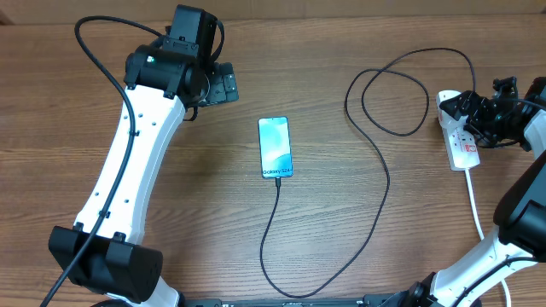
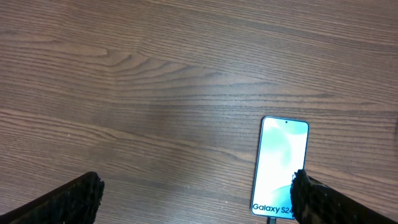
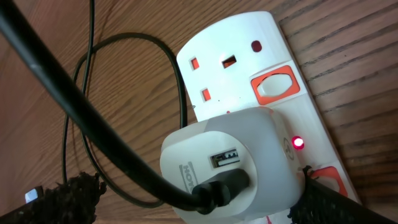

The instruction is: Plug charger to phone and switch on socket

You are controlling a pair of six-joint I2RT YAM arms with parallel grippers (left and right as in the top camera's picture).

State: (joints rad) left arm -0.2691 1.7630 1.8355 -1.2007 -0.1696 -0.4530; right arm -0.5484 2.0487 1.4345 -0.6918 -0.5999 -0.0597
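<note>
The phone (image 1: 275, 148) lies flat mid-table, its blue-teal screen up, and also shows in the left wrist view (image 2: 280, 165). The charger's black cable (image 1: 384, 170) runs from the phone's near end in a long loop to the socket (image 1: 463, 143), a white power strip at the right. In the right wrist view the cable (image 3: 93, 112) ends in a black plug in a white adapter (image 3: 261, 134) seated in the socket (image 3: 239, 43). A red light (image 3: 299, 142) glows beside it. My right gripper (image 3: 202, 202) is open astride the adapter. My left gripper (image 2: 196, 199) is open and empty, left of the phone.
The socket's thick white cord (image 1: 474, 205) runs toward the front edge at the right. A red-edged switch (image 3: 272, 86) sits beside a free outlet. The left arm (image 1: 128, 170) crosses the left side of the table.
</note>
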